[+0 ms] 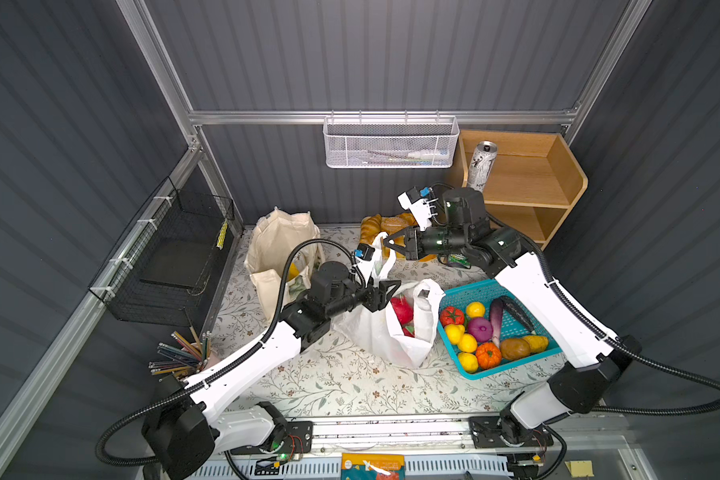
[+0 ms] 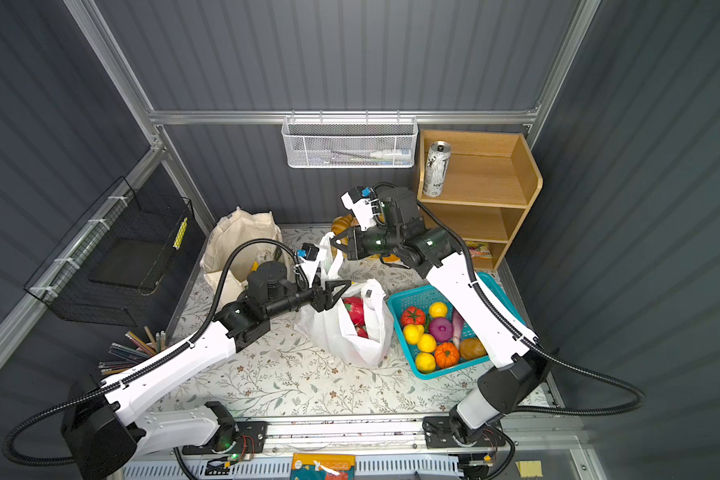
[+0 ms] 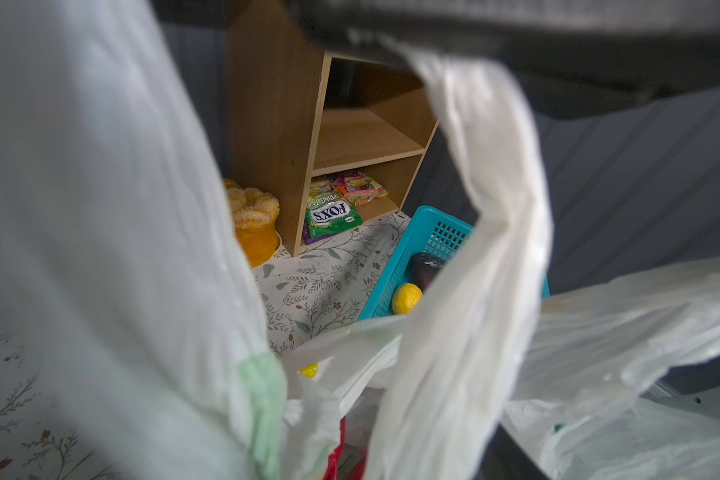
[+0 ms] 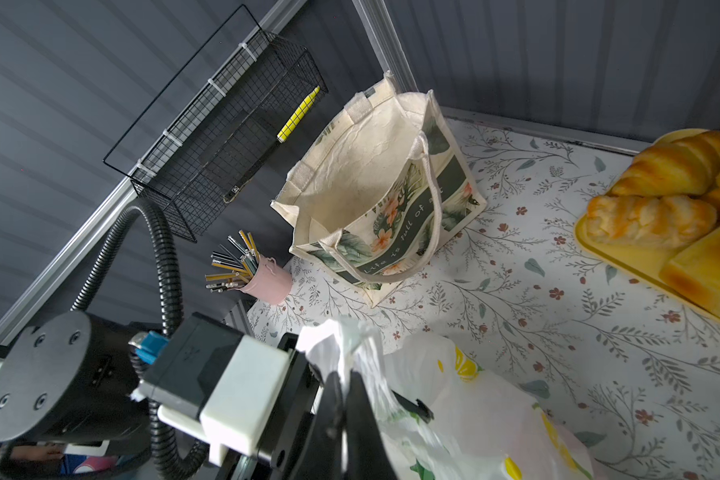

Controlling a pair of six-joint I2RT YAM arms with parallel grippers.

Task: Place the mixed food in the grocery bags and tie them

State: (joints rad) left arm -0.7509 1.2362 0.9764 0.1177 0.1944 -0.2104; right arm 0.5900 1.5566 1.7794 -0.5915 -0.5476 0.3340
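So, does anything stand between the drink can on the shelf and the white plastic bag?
Yes, the right arm's wrist hangs in front of the drink can on the wooden shelf, with the right gripper shut on the plastic carrier bag's handle. Nothing else visible blocks the way.

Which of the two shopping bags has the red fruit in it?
The white plastic carrier bag, red fruit showing at its mouth, beside the turquoise basket; the cream canvas tote farther back shows none.

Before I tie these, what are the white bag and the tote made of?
The white bag looks like thin plastic film: translucent, crinkled, slightly glossy. The tote looks like woven cream fabric, probably canvas: matte, creased, standing by itself.
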